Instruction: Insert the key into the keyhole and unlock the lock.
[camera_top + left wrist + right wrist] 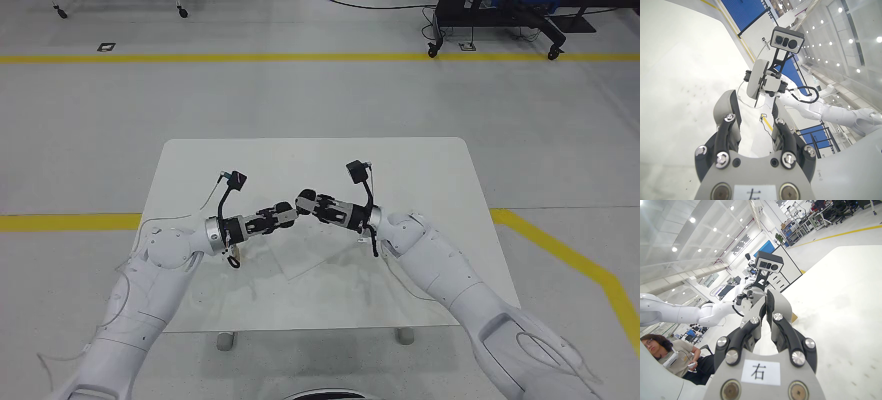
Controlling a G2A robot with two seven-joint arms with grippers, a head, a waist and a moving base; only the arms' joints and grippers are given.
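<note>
My two grippers meet tip to tip above the middle of the white table [420,170]. The right gripper [766,298] is shut, its pads pressed together on a thin silver key [758,292] that sticks out sideways at the fingertips. From the left wrist the right gripper [761,83] appears edge-on, with the thin key blade [755,103] pointing down from it. The left gripper [754,100] is open with nothing between its fingers and faces the right one a short way off. From above, the left gripper [285,213] and the right gripper [306,200] almost touch. A tan corner [794,316] shows behind a right finger; I cannot tell what it is.
A faint clear sheet [300,262] lies on the table under the grippers. The table's edges [165,160] run under both arms. Yellow floor lines [300,57] run beyond the table.
</note>
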